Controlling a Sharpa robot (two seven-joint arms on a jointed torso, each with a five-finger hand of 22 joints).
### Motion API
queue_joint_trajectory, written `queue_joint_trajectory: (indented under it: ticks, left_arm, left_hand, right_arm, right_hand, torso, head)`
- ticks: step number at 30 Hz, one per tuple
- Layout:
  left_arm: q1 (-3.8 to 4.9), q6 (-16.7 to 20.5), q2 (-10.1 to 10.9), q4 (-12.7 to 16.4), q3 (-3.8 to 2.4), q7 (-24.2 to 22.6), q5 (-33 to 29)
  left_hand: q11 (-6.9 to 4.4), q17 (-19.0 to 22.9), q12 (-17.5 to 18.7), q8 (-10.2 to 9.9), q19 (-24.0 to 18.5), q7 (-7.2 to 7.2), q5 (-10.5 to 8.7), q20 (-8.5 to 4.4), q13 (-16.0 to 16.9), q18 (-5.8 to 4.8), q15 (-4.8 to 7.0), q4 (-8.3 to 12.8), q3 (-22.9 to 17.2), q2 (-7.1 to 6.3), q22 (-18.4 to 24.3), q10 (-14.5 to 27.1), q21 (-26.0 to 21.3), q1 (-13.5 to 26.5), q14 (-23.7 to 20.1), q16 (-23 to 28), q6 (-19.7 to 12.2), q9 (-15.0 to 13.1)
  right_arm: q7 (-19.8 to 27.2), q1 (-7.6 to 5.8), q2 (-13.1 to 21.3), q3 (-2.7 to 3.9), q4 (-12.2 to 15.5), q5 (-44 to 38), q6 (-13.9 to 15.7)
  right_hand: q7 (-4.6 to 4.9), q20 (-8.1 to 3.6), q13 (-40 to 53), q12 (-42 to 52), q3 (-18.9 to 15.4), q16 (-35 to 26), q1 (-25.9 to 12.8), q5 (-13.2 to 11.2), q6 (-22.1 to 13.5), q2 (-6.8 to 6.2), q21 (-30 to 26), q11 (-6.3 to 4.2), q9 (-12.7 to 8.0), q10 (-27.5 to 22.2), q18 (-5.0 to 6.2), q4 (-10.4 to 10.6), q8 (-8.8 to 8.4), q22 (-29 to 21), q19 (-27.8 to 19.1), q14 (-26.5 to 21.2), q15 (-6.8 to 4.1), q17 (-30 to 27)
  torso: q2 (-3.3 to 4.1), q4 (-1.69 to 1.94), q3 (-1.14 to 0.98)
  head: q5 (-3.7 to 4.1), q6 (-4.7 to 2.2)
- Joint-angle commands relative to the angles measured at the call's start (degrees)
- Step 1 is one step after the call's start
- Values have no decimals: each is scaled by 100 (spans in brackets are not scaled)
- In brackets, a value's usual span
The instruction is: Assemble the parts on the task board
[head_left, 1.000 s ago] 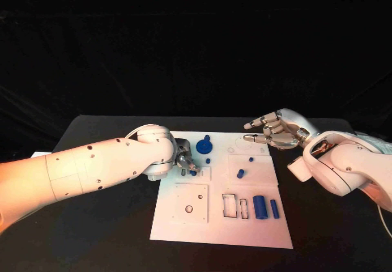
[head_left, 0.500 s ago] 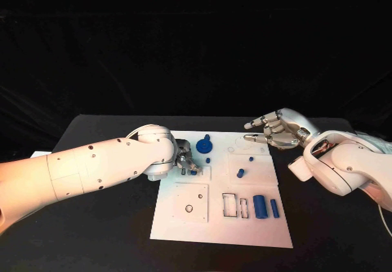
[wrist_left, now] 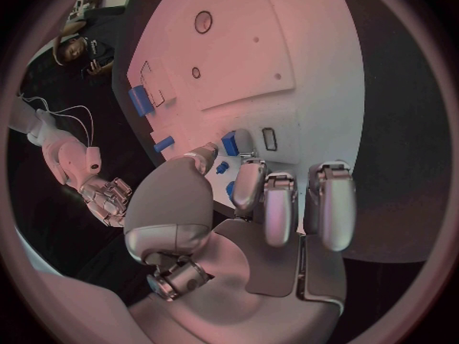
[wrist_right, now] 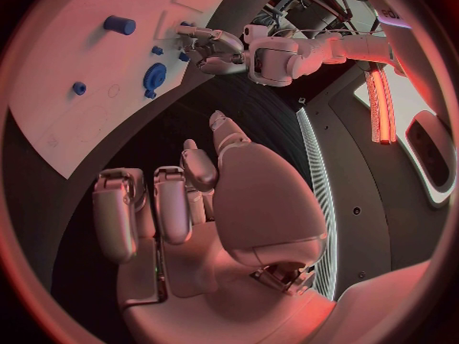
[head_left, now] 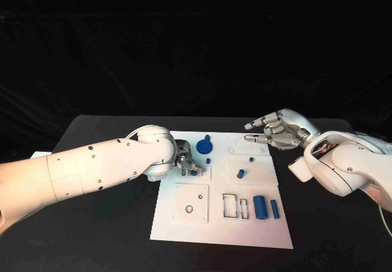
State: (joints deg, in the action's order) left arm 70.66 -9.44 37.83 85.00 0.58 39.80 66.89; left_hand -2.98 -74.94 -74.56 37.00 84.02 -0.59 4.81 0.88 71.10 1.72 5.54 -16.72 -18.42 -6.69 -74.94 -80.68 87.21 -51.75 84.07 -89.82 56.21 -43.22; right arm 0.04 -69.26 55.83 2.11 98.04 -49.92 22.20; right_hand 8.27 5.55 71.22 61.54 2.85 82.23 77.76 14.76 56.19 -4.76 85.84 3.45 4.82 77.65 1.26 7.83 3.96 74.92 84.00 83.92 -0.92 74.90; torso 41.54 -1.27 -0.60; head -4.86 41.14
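Mid-placement, by the look of it: left hand (head_left: 184, 160) low over the task board (head_left: 204, 226) at its left edge on the black surface (head_left: 98, 226), fingers (wrist_left: 251, 183) closed round a small blue part (wrist_left: 230, 143) beside an empty slot, so next likely letting go and lifting away. Right hand (head_left: 276, 132) hovering off the board's far right corner, fingers apart, holding nothing. The part already touches the board; palm doesn't hide it.
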Motion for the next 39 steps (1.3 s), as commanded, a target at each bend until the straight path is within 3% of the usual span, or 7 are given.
queue_joint_trajectory:
  ticks: [1,11,15,21,24,29,39]
  left_arm:
    - [-37,-2,36,32,22,346,-52]
    - [-11,90,217,296,-146,340,-52]
    - [129,-26,347,413,-275,340,-70]
    - [460,-115,431,361,-329,339,-200]
    - [613,-207,393,188,-337,335,-282]
    - [746,-426,162,-347,-337,331,-344]
    - [799,-753,-399,-1374,-242,287,-139]
  left_hand:
    - [-10,-1506,-36,-35,386,0,-18,-38,12,-74,46,1,125,-2,-1148,-36,28,78,593,-18,54,-11]
    - [-16,-1506,-35,-29,383,7,-18,-44,16,-72,52,0,350,23,-1143,-39,21,136,593,-18,64,-33]
    - [-14,-1506,12,-39,356,2,-8,-46,-34,-59,53,21,418,50,-1097,-8,-14,41,593,-18,38,-41]
    - [18,-1506,136,-114,305,-38,-5,-34,-165,-37,35,13,564,117,-1013,91,-80,-118,593,-18,-76,-30]
    - [82,-1506,213,-313,279,-121,2,-1,-245,-27,-11,11,667,180,-973,156,-116,-243,593,-18,-270,72]
    - [230,-1506,283,-743,257,-293,9,115,-320,-17,-137,17,821,227,-940,219,-152,-579,593,-18,-493,386]
    - [258,-1506,260,-854,275,-316,15,163,-297,-22,-174,20,927,280,-971,212,-135,-777,593,-18,-390,531]
  right_arm:
    - [8,3,-1,0,-4,-47,-66]
    - [10,4,0,-6,-35,-36,-74]
    - [6,4,1,-11,-51,-29,-74]
    - [2,4,-5,-15,-66,-27,-69]
    - [1,4,-16,-16,-79,-27,-68]
    - [-2,5,-27,-19,-98,-26,-67]
    - [4,6,-65,-21,-121,-27,-67]
  right_hand:
    - [4,1,-5,-26,-25,-3,-21,11,44,30,-26,-19,5,-32,87,-3,28,699,-42,307,6,133]
    - [4,1,-5,-26,-25,-3,-21,11,44,30,-26,-19,5,-32,87,-3,28,699,-42,307,6,133]
    - [4,1,-5,-26,-25,-3,-21,11,44,30,-26,-19,5,-32,87,-3,28,699,-42,307,6,133]
    - [4,1,-5,-26,-25,-3,-21,11,44,30,-26,-19,5,-32,87,-3,28,699,-42,307,6,133]
    - [4,1,-5,-26,-25,-3,-21,11,44,30,-26,-19,5,-32,87,-3,28,699,-42,307,6,133]
    - [3,0,-11,-30,-38,-11,-35,16,43,33,-30,-20,6,-33,89,8,25,692,-46,305,6,123]
    - [3,0,-11,-30,-38,-11,-35,16,43,33,-30,-20,6,-33,89,8,25,692,-46,305,6,123]
  torso:
    - [-2,-2,4]
    - [-3,-3,-2]
    - [-3,-4,-5]
    - [3,1,-11]
    - [7,-1,-1]
    - [6,5,1]
    - [35,-15,25]
  head:
    - [2,-4]
    - [2,-26]
    - [3,-52]
    - [-4,-70]
    - [-1,-89]
    - [1,-101]
    - [-41,-116]
